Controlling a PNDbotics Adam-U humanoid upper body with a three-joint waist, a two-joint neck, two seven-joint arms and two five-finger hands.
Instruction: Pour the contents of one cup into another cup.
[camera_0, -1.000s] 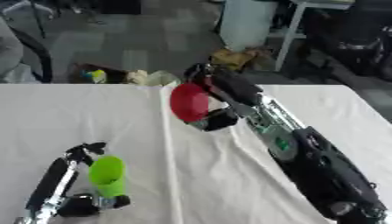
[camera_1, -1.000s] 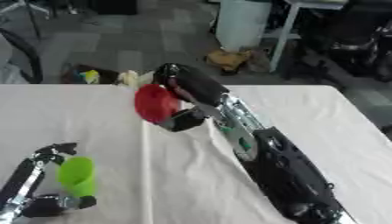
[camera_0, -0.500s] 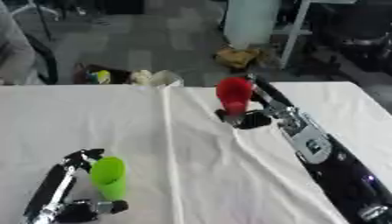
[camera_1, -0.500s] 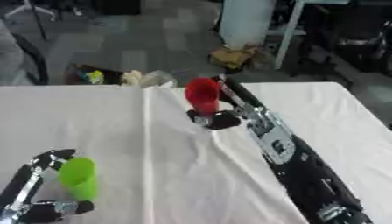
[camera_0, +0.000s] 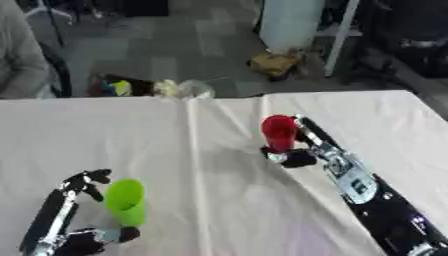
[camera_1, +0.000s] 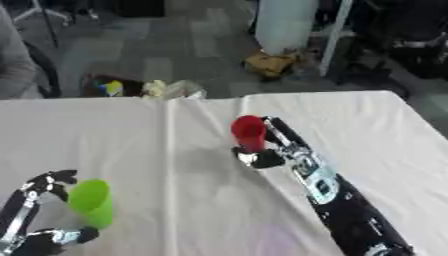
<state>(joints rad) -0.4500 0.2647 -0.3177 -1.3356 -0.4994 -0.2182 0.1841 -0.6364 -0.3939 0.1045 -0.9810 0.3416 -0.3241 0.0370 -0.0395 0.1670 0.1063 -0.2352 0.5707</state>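
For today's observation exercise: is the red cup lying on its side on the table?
No. The red cup is held upright above the white tablecloth, with the right hand around its lower part.

Right arm stretches in from the lower right corner, long and nearly straight, reaching up toward mid-table, and the right hand (camera_0: 296, 150) has fingers and thumb curled around the red cup (camera_0: 278, 132), holding it upright. Down at the lower left, the left hand (camera_0: 72, 215) sits low, fingers up and thumb hooked in, wrapped around the green cup (camera_0: 126, 201).
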